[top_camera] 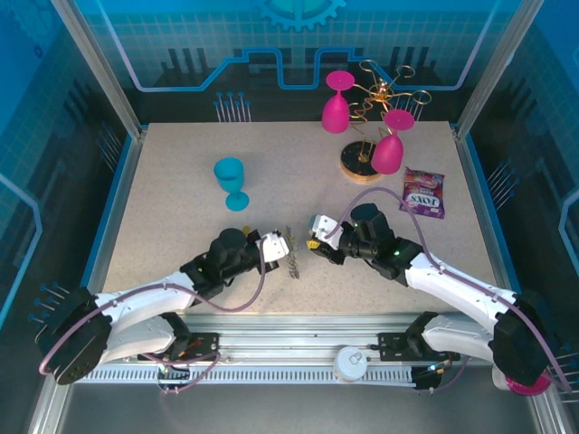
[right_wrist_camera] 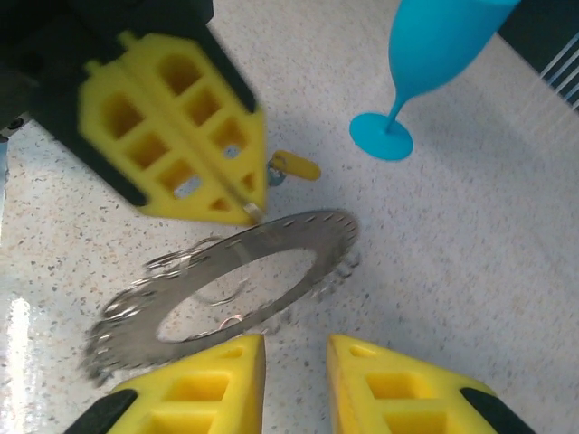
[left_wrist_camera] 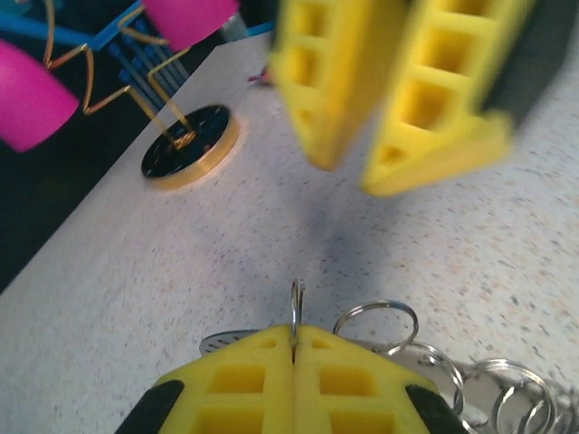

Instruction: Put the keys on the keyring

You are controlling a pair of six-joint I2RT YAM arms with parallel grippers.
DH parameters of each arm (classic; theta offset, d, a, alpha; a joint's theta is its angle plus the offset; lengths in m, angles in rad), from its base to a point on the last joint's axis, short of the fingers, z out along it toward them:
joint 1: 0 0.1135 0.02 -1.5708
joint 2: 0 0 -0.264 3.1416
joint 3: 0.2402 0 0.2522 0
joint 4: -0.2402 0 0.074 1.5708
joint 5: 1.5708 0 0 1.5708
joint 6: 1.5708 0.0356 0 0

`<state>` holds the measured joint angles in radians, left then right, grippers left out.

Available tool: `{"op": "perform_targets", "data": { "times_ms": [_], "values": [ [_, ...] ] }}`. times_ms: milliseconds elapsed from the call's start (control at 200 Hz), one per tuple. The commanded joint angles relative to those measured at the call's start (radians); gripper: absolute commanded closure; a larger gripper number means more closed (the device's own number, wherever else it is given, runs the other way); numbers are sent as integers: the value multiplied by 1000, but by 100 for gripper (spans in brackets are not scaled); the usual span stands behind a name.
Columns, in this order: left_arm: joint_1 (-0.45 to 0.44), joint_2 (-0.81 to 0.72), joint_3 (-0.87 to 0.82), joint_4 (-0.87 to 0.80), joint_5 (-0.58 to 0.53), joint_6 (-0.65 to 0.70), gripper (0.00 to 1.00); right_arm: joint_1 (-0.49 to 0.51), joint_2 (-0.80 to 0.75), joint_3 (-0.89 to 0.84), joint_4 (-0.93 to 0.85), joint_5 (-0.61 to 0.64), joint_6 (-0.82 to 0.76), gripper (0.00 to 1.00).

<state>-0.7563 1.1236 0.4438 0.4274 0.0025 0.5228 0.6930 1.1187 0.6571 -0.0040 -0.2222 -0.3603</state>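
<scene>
The keyring (right_wrist_camera: 298, 237) is a flat grey ring with a hollow centre and thin wire coils along its rim, tilted up off the table. My left gripper (left_wrist_camera: 296, 339) is shut on one upright wire coil at its edge, and other coils (left_wrist_camera: 375, 315) lie beside the pads. In the right wrist view the left gripper's yellow pads (right_wrist_camera: 172, 136) meet the keyring's far rim. A small key (right_wrist_camera: 297, 166) with a yellow head lies on the table just beyond. My right gripper (right_wrist_camera: 296, 345) stands only slightly open at the keyring's near edge, nothing between its fingers. From above, both grippers (top_camera: 288, 248) (top_camera: 310, 242) face each other over the keyring (top_camera: 292, 262).
A blue goblet (top_camera: 232, 182) stands behind the grippers to the left. At the back right a gold wire stand on a round base (top_camera: 358, 160) carries pink goblets (top_camera: 389, 149). A purple sweet packet (top_camera: 423, 193) lies to the right.
</scene>
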Motion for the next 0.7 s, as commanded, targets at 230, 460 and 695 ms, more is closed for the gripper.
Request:
{"op": "perform_targets", "data": {
  "times_ms": [230, 460, 695],
  "values": [
    [43, -21, 189, -282, -277, -617, 100, 194, 23, 55, -122, 176, 334, 75],
    [98, -235, 254, -709, -480, -738, 100, 194, 63, 68, -98, 236, 301, 72],
    [236, -417, 234, -865, -598, -735, 100, 170, 278, 231, -67, 139, 48, 72]
  ]
}}
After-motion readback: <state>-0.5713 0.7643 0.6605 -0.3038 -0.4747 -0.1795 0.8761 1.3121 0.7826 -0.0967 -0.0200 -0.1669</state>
